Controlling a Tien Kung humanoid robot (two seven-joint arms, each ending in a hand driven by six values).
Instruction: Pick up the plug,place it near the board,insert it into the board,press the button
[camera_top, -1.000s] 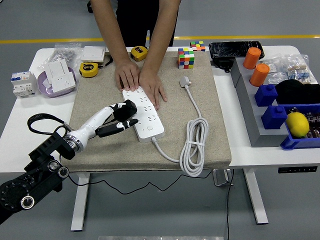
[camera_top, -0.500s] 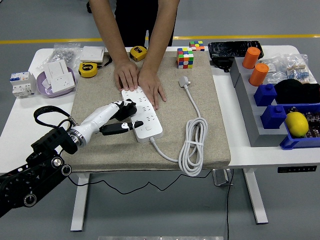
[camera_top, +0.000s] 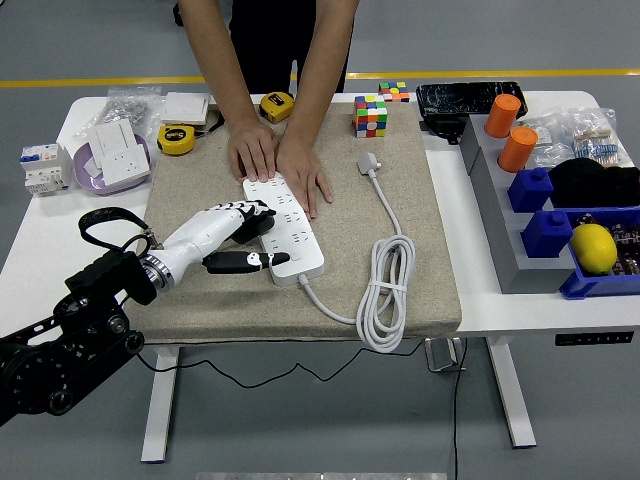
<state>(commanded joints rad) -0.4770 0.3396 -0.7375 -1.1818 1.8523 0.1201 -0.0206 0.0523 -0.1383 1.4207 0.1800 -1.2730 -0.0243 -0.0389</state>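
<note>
Beige mat covers mid worktop. Far edge: 2 yellow tape measures, 2 colour cubes. Left: wall socket on purple dish, small breaker. Right: 2 orange cylinders, blue bins w/ lemon.

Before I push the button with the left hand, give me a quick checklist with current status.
1. Power strip held steady: ok, a person's hands press down on its far end.
2. Left hand at the strip: ok, at its near left side, thumb pointing toward the near end.
3. Thumb on the button: not yet, just short of it.
4. Plug seated in the strip: cannot tell, the hand covers that part.
5. The strip's own white plug: lies loose on the mat, so not powered, not ok.
6. Right hand: not in view.
</note>
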